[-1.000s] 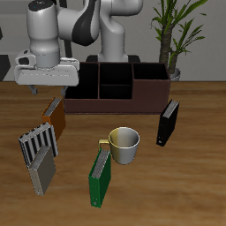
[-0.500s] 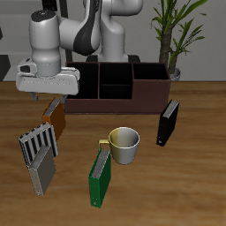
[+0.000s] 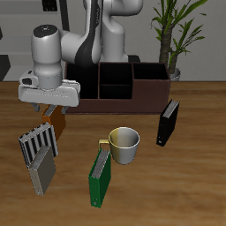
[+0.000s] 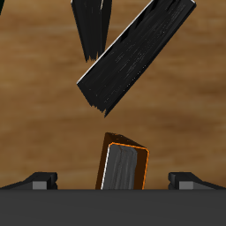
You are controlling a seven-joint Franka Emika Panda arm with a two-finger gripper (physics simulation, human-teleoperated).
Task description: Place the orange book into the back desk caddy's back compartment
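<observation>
The orange book stands on the table just in front of the back desk caddy, a long dark maroon box with black cells. My gripper is right above the book, partly hiding it in the exterior view. In the wrist view the orange book stands between my two fingertips, which are wide apart and not touching it. The gripper is open and empty.
A black-and-white striped book stands nearer the front edge, close to the orange book; it shows dark in the wrist view. A cream cup, a green book and a black book stand nearby. A plant is behind the caddy.
My gripper has come down and slightly forward over the orange book, now covering the top of it. Nothing else moved.
</observation>
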